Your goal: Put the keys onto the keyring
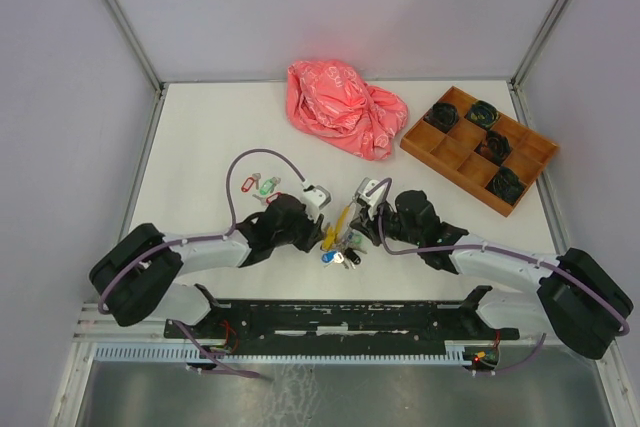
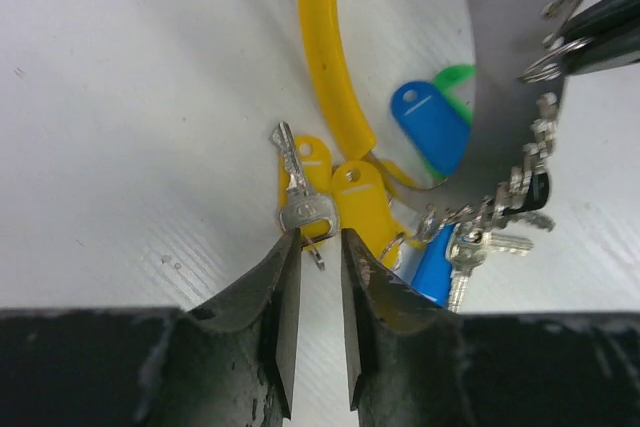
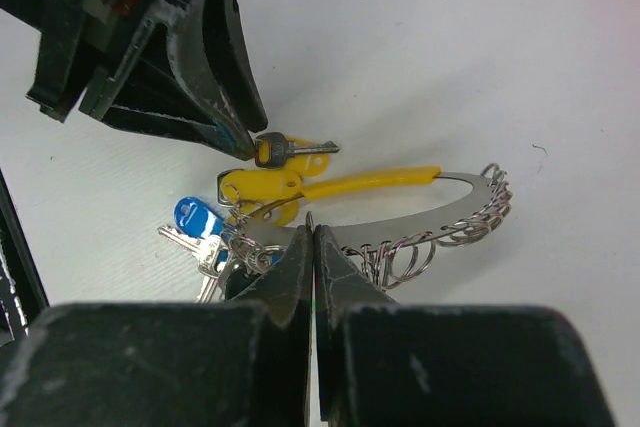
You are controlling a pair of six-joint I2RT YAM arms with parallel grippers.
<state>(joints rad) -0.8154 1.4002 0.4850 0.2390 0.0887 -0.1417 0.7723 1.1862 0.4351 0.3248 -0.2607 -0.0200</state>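
The keyring is a wide silver band with a yellow sleeve, held up off the table between both arms. Several small loops and keys with blue and yellow tags hang on it. My right gripper is shut on the ring's silver near edge. My left gripper is slightly open, with the head of a silver key with a yellow tag at its fingertips, beside the yellow sleeve. The same key shows in the right wrist view.
Loose keys with red and green tags lie to the left behind the left arm. A crumpled pink bag lies at the back. A brown compartment tray with dark items stands at the back right.
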